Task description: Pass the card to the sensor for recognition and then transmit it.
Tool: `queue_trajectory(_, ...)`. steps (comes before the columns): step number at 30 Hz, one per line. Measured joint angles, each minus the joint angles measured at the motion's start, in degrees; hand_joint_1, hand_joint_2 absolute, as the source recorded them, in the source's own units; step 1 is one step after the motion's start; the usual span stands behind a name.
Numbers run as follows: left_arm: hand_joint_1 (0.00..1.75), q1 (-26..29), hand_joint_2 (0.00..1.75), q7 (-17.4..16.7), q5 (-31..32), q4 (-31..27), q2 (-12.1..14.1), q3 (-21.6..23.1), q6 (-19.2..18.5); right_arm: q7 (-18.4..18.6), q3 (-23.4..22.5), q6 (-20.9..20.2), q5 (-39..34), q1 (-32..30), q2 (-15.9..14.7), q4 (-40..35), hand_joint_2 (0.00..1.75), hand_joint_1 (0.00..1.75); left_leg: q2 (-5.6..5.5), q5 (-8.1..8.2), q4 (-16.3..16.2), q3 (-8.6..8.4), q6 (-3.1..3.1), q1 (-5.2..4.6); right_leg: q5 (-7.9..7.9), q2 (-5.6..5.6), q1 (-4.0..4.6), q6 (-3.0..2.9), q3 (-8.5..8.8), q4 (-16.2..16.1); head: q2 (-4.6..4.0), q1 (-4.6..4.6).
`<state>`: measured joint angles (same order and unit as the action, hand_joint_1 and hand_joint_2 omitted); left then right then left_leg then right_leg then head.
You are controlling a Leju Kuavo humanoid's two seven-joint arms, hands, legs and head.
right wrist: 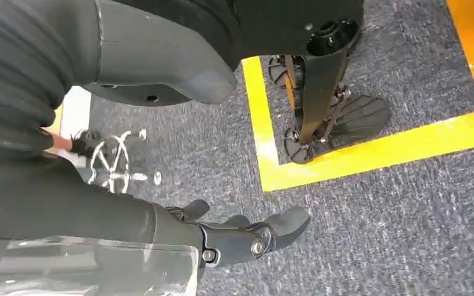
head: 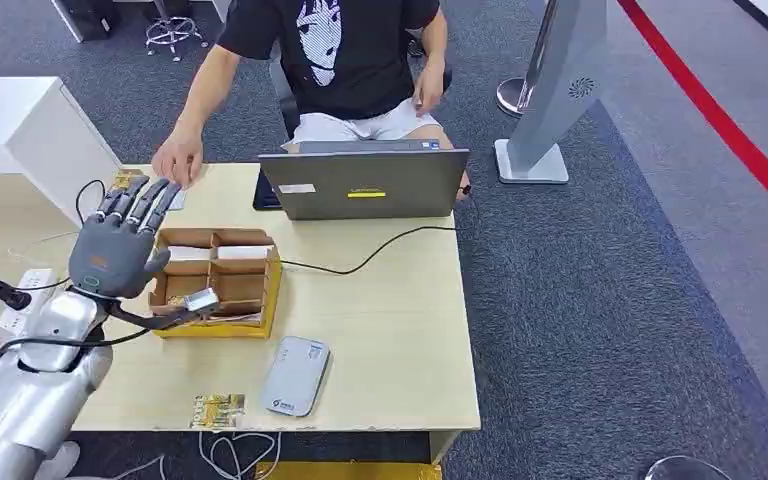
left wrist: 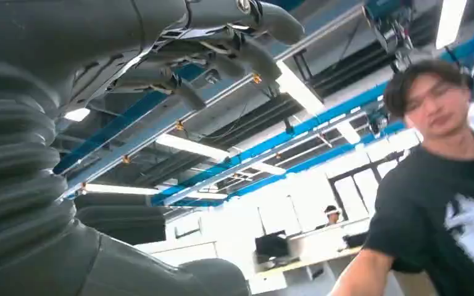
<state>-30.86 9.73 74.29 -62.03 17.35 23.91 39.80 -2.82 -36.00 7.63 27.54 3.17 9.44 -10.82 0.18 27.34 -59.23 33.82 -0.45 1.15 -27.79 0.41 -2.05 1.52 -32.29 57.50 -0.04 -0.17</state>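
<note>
My left hand (head: pixel 120 245) hung raised above the table's (head: pixel 400 330) left half, back of the hand toward my head camera, fingers (head: pixel 143 203) straight and spread, pointing away from me toward the person (head: pixel 335 60) seated behind the laptop (head: pixel 365 185). Those fingers gripped nothing. Low at the thumb side, though, my small pale wrist camera sat on its bracket, over the near edge of the cardboard divider box (head: pixel 218 285). It was fixed to my wrist, and my hand held no card.

The card lay flat on the table beyond my fingertips, by the person's hand. The reader, a flat white-grey sensor (head: pixel 295 375), lay nearer my body than the card and to its right, close to the front edge, with its own long axis running near to far. So the card would have to come toward me and rightward to reach the sensor's face. My left hand was plainly the nearer one.

My right hand (right wrist: pixel 247 237) hung low beside my leg over the grey carpet (right wrist: pixel 407 203), its fingers loosely curled with nothing in them.

A second gold-printed card (head: pixel 218 410) lay on the table's front edge, left of the sensor.
</note>
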Motion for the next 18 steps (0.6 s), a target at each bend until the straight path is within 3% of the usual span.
queue_trajectory(6, 0.00, 18.18, 1.75, 4.04, 1.27, -19.92, -3.26, -3.23, 0.22, -0.02, -2.12, 0.76, -1.11, -0.25, 0.13, 0.00, 1.75, 0.00, 0.00, 0.27, -0.02, -0.01, 0.05, -0.02, -0.25, 0.01, -0.02, 0.06, 0.00, -0.05, 0.00, -0.02)
queue_trajectory(12, 0.00, 25.37, 1.75, 4.26, 1.88, -27.67, -4.72, -4.35, 0.20, -0.04, -3.04, 0.87, -1.18, -0.33, 0.26, 0.02, 1.75, 0.00, -0.06, 0.28, -0.01, -0.03, 0.07, 0.01, -0.28, -0.10, 0.01, 0.07, 0.04, -0.05, 0.00, 0.02)
queue_trajectory(18, 0.00, 27.66, 1.75, 4.61, 1.58, -30.67, -5.14, -4.61, 0.20, -0.04, -3.63, 0.87, -1.18, -0.24, 0.26, 0.02, 1.75, 0.00, -0.14, 0.26, -0.01, -0.04, 0.05, 0.02, -0.28, -0.16, 0.01, 0.06, 0.09, -0.03, 0.00, -0.02)
